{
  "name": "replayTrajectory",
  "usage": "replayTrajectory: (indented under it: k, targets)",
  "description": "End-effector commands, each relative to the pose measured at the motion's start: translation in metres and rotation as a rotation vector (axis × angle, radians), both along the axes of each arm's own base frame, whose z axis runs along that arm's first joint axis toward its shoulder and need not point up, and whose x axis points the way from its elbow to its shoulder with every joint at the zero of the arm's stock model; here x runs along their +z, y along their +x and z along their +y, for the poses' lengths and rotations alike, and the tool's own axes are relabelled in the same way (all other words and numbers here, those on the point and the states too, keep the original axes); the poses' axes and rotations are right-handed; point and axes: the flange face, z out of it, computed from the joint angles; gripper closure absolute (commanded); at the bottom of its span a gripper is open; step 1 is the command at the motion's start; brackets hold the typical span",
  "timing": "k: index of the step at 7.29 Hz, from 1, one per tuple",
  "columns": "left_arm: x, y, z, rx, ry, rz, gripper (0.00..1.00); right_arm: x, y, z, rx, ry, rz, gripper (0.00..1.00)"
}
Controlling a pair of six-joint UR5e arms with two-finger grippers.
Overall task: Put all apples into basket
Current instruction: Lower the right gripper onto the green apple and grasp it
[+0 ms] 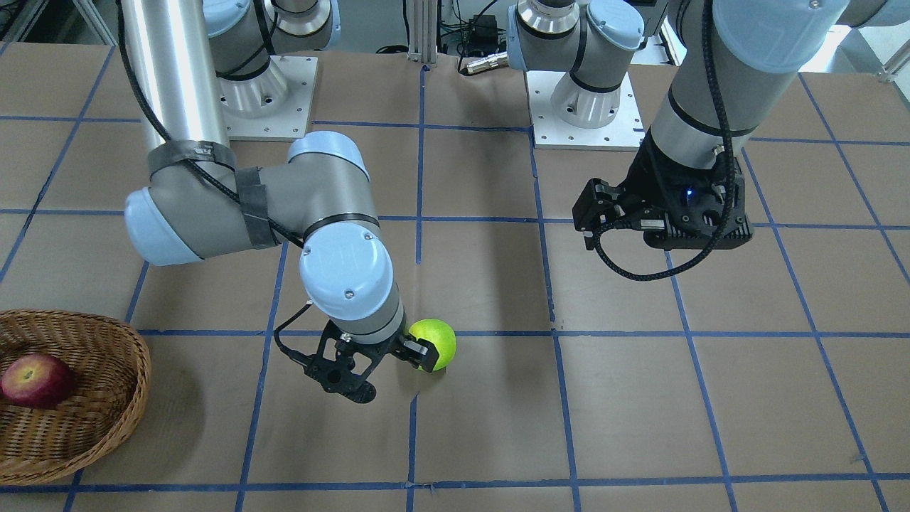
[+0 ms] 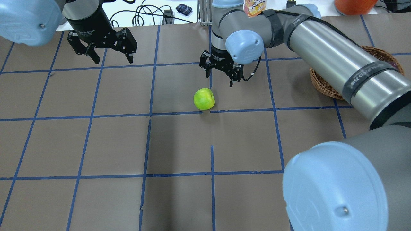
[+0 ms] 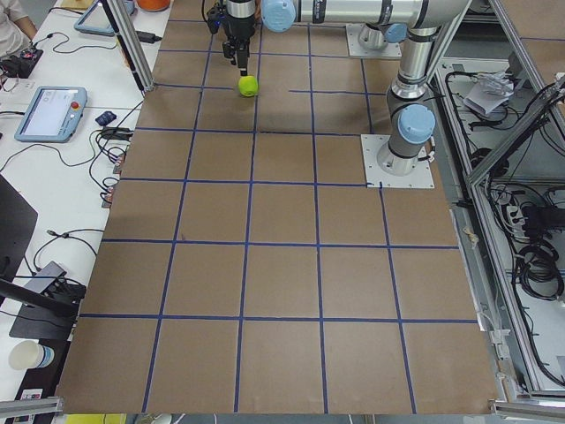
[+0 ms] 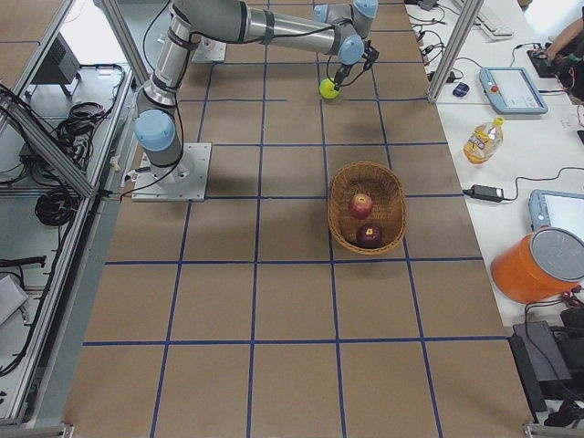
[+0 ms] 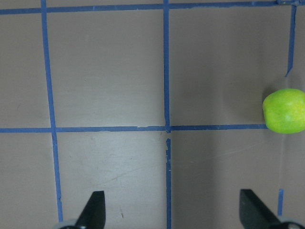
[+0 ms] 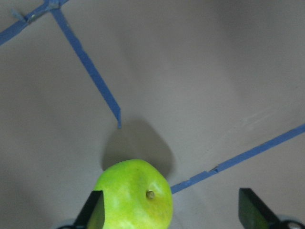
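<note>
While the green apple point(image 2: 204, 98) lies on the table point(image 2: 96, 144), just beside a blue tape line point(image 2: 244, 110), the right gripper point(image 2: 219, 81) hangs over it with its two fingers spread wide. In the right wrist view the apple shows its stem end up and sits close to one finger point(image 6: 95, 212), partly in the gap, and the other finger is well apart from it. Nothing is pinched. In the front view one finger stands in front of the apple's side, but I cannot tell if it touches the skin.

The left gripper point(image 2: 113, 61) is also spread and holds nothing. It hangs above the table, well apart from the green apple, on the robot's left side. Its wrist camera sees the apple only at the edge of the view.

The basket point(image 1: 106, 419) stands on the table on the robot's right side, well apart from the green apple. The red apple point(image 4: 362, 204) and the maroon apple point(image 4: 370, 236) lie inside it, near each other.
</note>
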Motion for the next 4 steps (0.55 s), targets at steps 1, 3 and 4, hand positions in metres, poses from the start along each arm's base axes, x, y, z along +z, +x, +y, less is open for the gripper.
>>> replayTrajectory:
  k: [1, 3, 4]
  targets:
    - [0.001, 0.002, 0.0, 0.004, -0.003, 0.0, 0.0, -0.021, 0.029, 0.002, 0.047, -0.036, -0.017, 0.0]
    - [0.0, 0.008, -0.002, 0.014, -0.004, 0.001, 0.0, -0.051, 0.052, 0.012, 0.118, -0.008, -0.011, 0.0]
    - [0.0, 0.007, -0.002, 0.013, -0.005, 0.003, 0.0, -0.057, 0.058, 0.015, 0.132, -0.001, -0.009, 0.0]
